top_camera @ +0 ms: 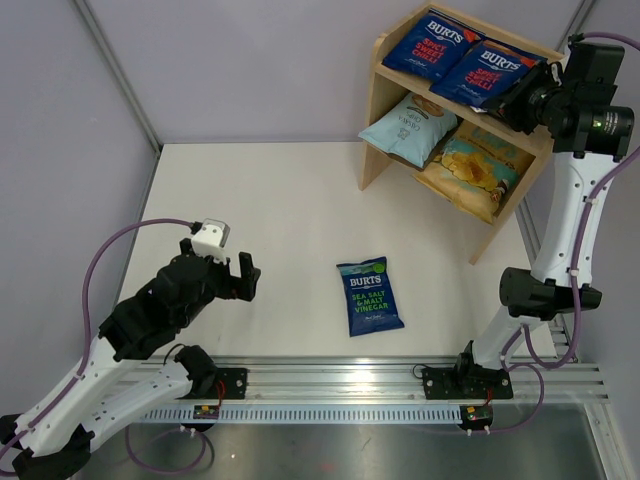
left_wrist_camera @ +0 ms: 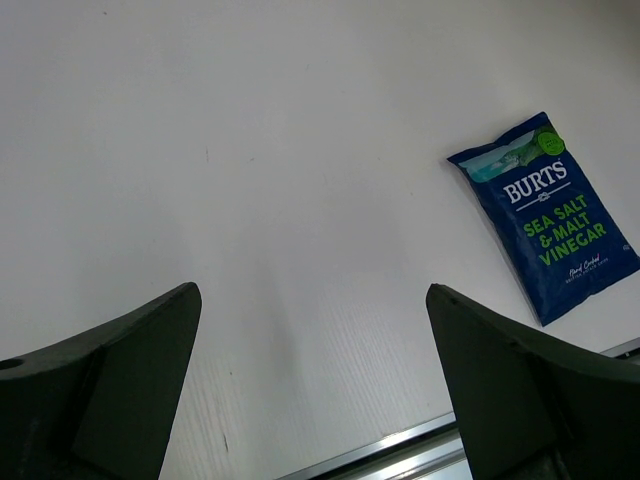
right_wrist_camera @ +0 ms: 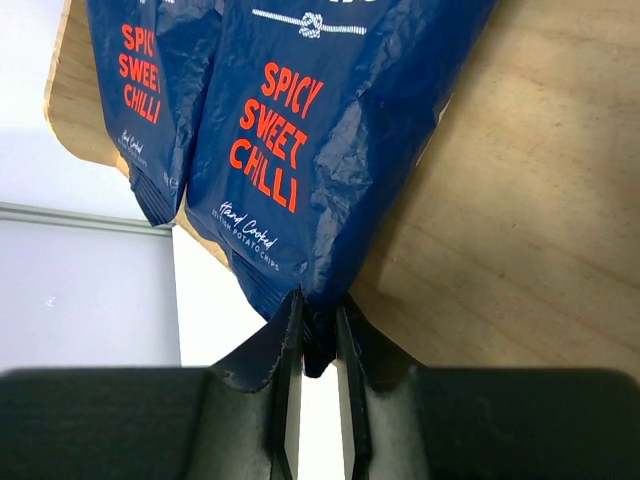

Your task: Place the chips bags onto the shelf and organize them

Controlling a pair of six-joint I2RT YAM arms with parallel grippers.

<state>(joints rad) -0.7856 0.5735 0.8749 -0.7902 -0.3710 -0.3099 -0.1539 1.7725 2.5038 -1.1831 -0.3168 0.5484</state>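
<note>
Right wrist: clamping the Spicy Sweet Chilli bag [right_wrist_camera: 300,150] with the right gripper [right_wrist_camera: 318,322], risking dragging it off the shelf [right_wrist_camera: 530,230] if retreating unreleased.

The shelf [top_camera: 374,120], light bare wood with two tiers, stands askew at the far right of the bench [top_camera: 260,190]. On its top tier two dark-blue Burts bags lettered "Spicy Sweet Chilli" in red lie side by side and touching: the left Burts bag [top_camera: 432,45] and the right Burts bag [top_camera: 490,70]. The right one's bottom seam is pinched in the right tool [right_wrist_camera: 318,335]. Below, a pale-blue bag [top_camera: 410,127] lies left of a yellow-and-teal bag [top_camera: 472,168]. The green-lettered Burts bag [top_camera: 370,295], "Sea Salt & Malt Vinegar", lies flat and face up on the bench, well apart from the shelf.
</note>
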